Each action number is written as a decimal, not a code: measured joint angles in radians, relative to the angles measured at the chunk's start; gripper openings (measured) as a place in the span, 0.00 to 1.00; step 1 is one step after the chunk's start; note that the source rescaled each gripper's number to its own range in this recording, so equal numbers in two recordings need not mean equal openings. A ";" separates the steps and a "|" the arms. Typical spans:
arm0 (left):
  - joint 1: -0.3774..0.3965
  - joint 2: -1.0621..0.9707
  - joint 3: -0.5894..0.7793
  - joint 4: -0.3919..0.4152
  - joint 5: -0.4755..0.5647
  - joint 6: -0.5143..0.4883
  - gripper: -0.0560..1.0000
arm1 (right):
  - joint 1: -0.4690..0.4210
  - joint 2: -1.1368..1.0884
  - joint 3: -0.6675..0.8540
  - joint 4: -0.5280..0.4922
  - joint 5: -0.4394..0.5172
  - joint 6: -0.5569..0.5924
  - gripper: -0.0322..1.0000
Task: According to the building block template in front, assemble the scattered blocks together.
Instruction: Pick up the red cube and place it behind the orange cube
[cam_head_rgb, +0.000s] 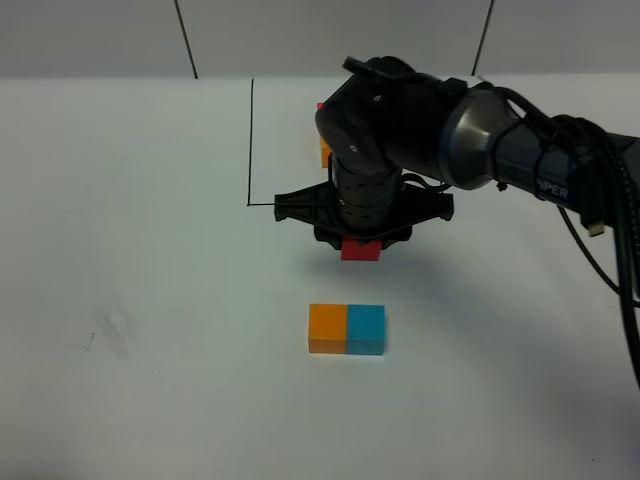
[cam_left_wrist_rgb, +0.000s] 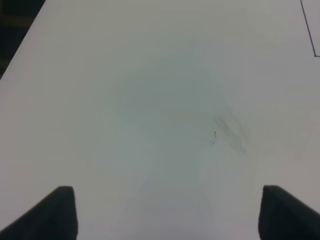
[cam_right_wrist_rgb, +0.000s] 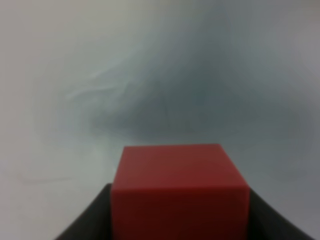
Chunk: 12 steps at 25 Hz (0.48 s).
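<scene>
My right gripper is shut on the red cube and holds it above the table, behind the orange cube and the light blue cube, which sit side by side and touching. In the right wrist view the red cube fills the space between the dark fingers. The template is mostly hidden behind my right arm; only slivers of its red and orange cubes and part of the black frame line show. My left gripper is open and empty over bare table.
The white table has a faint grey smudge at the left, which also shows in the left wrist view. My right arm's cables hang at the right edge.
</scene>
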 joint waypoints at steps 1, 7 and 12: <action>0.000 0.000 0.000 0.000 0.000 0.000 0.68 | 0.008 0.012 -0.013 -0.002 0.006 0.016 0.24; 0.000 0.000 0.000 0.000 0.000 0.000 0.68 | 0.037 0.056 -0.031 -0.003 0.004 0.063 0.24; 0.000 0.000 0.000 0.000 0.000 0.000 0.68 | 0.052 0.079 -0.034 0.014 -0.009 0.071 0.24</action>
